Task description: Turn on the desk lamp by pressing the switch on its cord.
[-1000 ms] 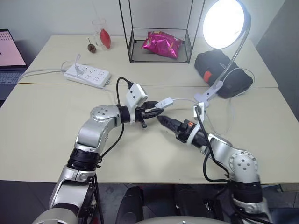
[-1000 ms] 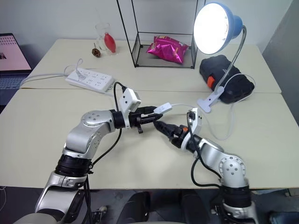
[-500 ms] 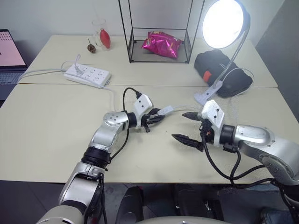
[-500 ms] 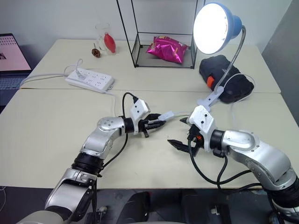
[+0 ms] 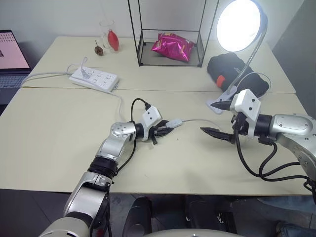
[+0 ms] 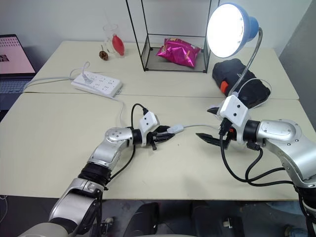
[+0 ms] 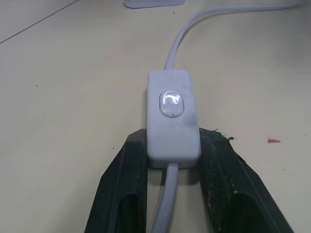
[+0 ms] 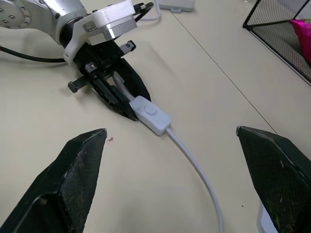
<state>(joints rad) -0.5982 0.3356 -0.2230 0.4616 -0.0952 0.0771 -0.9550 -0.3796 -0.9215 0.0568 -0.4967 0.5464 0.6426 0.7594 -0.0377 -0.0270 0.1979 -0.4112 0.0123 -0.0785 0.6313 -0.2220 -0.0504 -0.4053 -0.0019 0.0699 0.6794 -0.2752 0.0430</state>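
White plastic is what your left gripper [image 7: 172, 160] has between its two black fingers: the switch [image 7: 172, 114] sits with its near end pinched at both flanks, rocker face up, resting on the cream table [image 5: 59, 128], and the cord [image 7: 184, 34] runs out of its far end toward the clip base of the desk lamp [image 5: 240, 24]. You appear to be holding it this way to steady the housing so that the rocker stays exposed and cannot slide when pressed; that is my reading, not an observed fact. Your right gripper [image 8: 180, 179] stands with its fingers spread wide and nothing between them, between the switch and the lamp's clip base, clear of the cord, and pointing back at the switch, which suits an arm kept free for pressing. Note that the bulb is lit, so the lamp is already on and I judge the task met as things lie. Taking the lamp as landmark: the switch lies in front of it and toward your left side, well apart from its base; a black pouch with an orange tab [image 5: 232, 74] lies just behind the clip base. Containers: beside the lamp shade a black wire-frame box [image 5: 170, 34] holds a pink foil snack bag [image 5: 172, 47]; further off on that side a clear glass [image 5: 106, 34] holds a red object I cannot identify. A white power strip [image 5: 94, 79] lies nearer to you, in front of the glass.
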